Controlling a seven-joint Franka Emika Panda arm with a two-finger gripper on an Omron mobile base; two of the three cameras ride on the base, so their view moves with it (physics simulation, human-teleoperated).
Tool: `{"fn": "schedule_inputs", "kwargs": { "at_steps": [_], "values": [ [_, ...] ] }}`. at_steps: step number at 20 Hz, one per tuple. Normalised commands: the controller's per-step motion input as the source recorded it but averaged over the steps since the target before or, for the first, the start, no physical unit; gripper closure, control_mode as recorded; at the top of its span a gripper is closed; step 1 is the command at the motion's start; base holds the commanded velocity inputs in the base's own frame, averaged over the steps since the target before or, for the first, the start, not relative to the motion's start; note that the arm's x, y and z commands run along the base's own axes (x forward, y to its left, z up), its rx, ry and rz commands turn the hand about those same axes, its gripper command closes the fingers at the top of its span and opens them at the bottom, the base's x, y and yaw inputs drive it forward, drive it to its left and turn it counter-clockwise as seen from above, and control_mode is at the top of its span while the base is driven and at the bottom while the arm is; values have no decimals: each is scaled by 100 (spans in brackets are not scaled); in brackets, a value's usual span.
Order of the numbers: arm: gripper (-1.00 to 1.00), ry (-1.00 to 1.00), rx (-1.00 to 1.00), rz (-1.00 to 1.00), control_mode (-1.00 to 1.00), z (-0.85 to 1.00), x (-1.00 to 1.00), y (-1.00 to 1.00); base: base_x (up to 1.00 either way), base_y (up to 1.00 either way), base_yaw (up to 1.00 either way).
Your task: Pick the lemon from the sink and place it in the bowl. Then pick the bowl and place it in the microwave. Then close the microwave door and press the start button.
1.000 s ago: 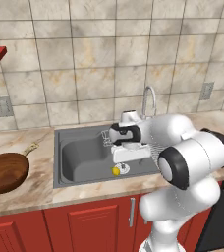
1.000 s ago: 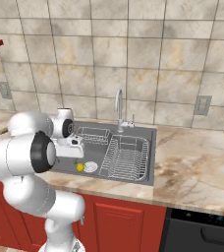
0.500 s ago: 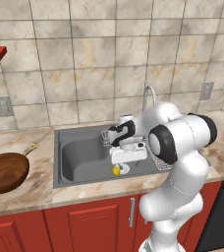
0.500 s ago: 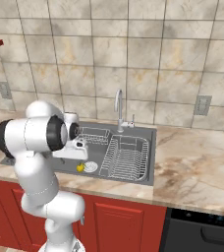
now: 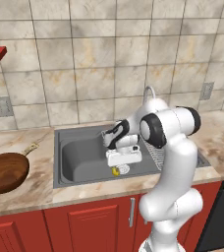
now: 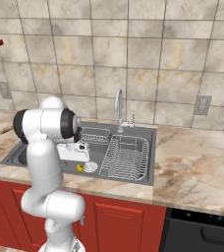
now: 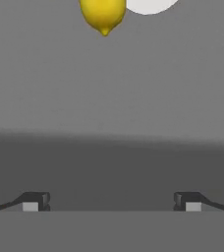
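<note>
The lemon lies on the floor of the sink, near its front wall and right beside the round pale drain. My gripper hangs inside the basin just above and behind the lemon, pointing down. In the hand view the gripper is open, both fingertips wide apart with nothing between them, and the lemon sits at the top edge. The bowl rests on the counter left of the sink. The microwave and its door are out of view.
A wire dish rack fills the sink's right half, and a curved steel tap stands behind it. A pale handle sticks out from the bowl. A dark appliance sits under the counter at the right.
The arm's elbow has swung up and back, and the hand has sunk a little lower into the sink toward the lemon. The lemon has stayed put and the gripper has stayed open.
</note>
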Motion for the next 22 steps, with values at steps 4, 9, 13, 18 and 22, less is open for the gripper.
{"fn": "schedule_inputs", "kwargs": {
  "at_steps": [4,9,13,18,22],
  "values": [
    [-100,0,0,0,-100,-41,48,31,0,0,0],
    [-100,0,0,0,-100,-45,46,14,0,0,0],
    [-100,0,0,0,-100,-38,39,0,0,0,0],
    [-100,0,0,0,-100,-29,34,0,0,0,0],
    [-100,0,0,0,-100,-25,36,0,0,0,0]
  ]
}}
